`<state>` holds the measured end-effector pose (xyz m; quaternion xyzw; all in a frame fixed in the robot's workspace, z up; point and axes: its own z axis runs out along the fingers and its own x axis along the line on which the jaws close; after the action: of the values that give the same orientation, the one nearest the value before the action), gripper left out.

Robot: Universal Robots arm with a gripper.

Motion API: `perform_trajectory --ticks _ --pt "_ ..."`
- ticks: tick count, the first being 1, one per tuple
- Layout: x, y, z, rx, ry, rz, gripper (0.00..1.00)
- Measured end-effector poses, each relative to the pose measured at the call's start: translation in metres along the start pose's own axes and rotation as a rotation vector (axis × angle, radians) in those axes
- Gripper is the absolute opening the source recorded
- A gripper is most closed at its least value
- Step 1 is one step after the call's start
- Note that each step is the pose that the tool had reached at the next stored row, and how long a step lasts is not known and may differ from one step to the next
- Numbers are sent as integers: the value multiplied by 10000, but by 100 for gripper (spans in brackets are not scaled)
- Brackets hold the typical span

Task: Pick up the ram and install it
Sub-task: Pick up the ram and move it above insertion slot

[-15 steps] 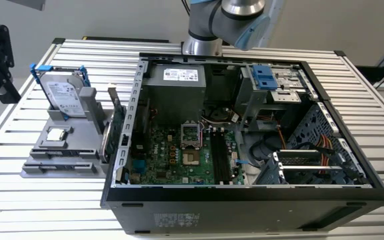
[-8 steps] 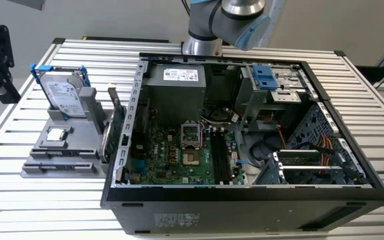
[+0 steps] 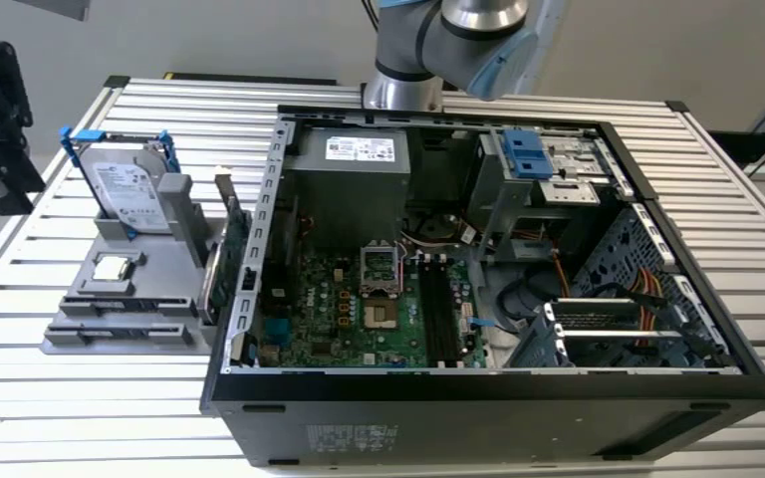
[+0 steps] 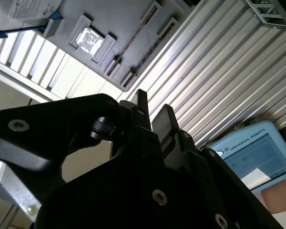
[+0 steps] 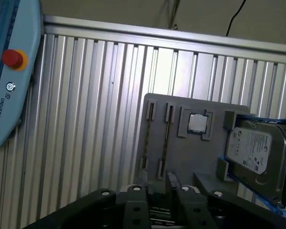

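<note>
Ram: the ram [image 5: 165, 140], a long, narrow, thin circuit-board stick seen edge-on, stands on its edge in the flat grey plastic fixture tray [image 5: 190, 157]. It sits between two end holders, in the pair nearer the small square silver processor chip [image 5: 197, 123].
Tray neighbours: a silver hard drive in a blue frame [image 5: 255, 152] stands just beyond the chip.
Claw: the black two-fingered claw [image 4: 153, 109] hangs well above the tray. Its tips are a little apart and nothing is between them.
Done: nothing, by my reading. The ram is not lifted from its holders.
Left: the whole task, both the pick-up and the install.
Exterior view adds: the open black computer case [image 3: 489, 390] on the ribbed aluminium table [image 3: 91, 418], with its green motherboard [image 3: 343, 309]. The long black memory slots [image 3: 438, 311] look bare. The silver-grey robot arm [image 3: 469, 35] rises at the case's far edge.
Wrist views add: the claw's tips, and the ram from above, in both wrist views.
</note>
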<state>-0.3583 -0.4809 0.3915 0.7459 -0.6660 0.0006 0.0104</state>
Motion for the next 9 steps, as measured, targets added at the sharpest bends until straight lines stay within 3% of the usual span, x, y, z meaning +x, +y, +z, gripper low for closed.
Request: perform_trajectory --ticks 9 --pt "0 0 0 0 0 -2 100"
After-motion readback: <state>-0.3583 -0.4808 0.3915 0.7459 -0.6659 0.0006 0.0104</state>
